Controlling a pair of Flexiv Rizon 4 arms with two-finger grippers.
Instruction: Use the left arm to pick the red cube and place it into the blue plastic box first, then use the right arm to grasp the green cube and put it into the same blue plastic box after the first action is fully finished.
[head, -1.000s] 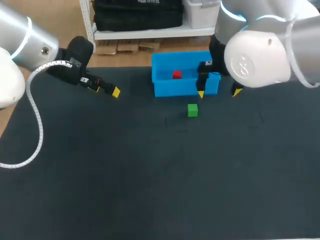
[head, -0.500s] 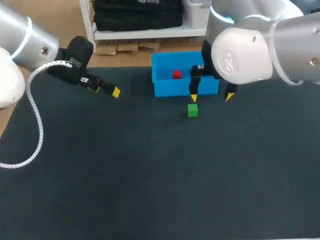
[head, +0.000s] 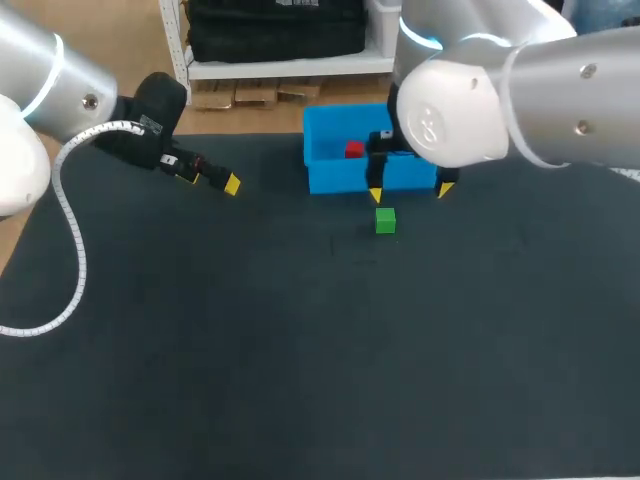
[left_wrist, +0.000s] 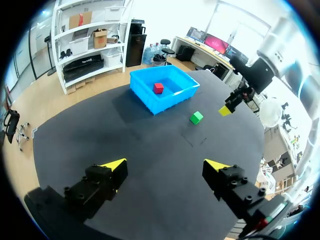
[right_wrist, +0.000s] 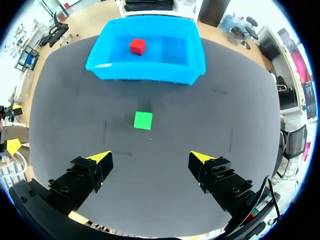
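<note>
Step 2 underway: red cube (head: 353, 150) sits in the blue box (head: 340, 181), left hand (left_wrist: 165, 165) parked open, well apart. Right hand (head: 410, 192), fingers spread and empty, has slid leftward over 1 second, nearly above the green cube (head: 385, 220) on the surface (head: 300, 350) near the box.

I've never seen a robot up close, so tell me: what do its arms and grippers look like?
The left arm and right arm are thick silvery-white tubes with rounded joints and a glowing pale-blue ring. A white coiled cable runs along the left one. The left gripper and right gripper are black, each with two fingers tipped in bright yellow wedges.
</note>
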